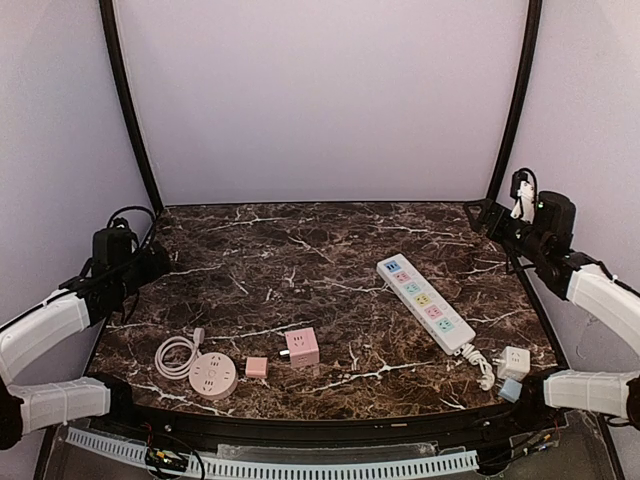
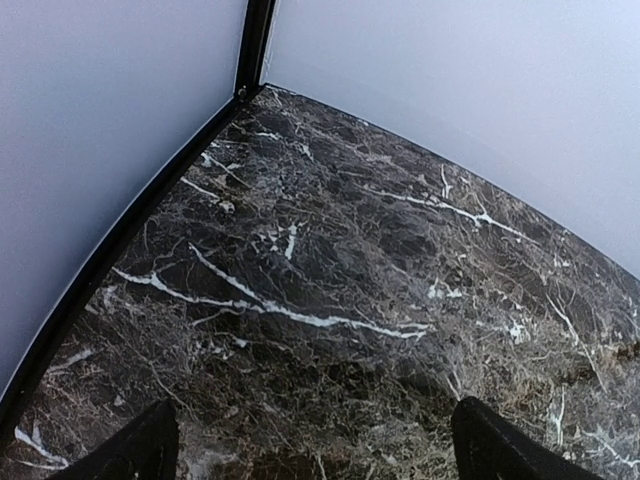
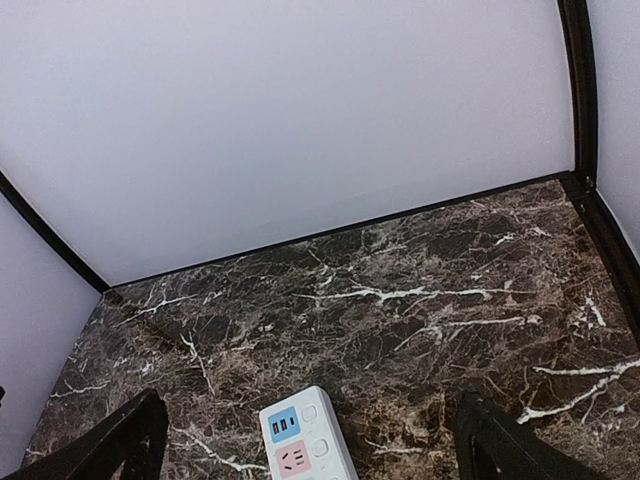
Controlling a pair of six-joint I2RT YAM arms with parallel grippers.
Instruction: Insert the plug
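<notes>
The left hand hangs spread open and empty over bare desk. Well off to its right, nearer the arm bases, sits a round pink socket hub. Just past that is the pink cube plug, probably the piece to insert. It looks light, rigid and smooth-sided, and is best pinched across two flat faces, clear of its pin side. Further right, the white power strip lies near the right hand, just ahead of it. That hand is likewise wide open and holds nothing.
</notes>
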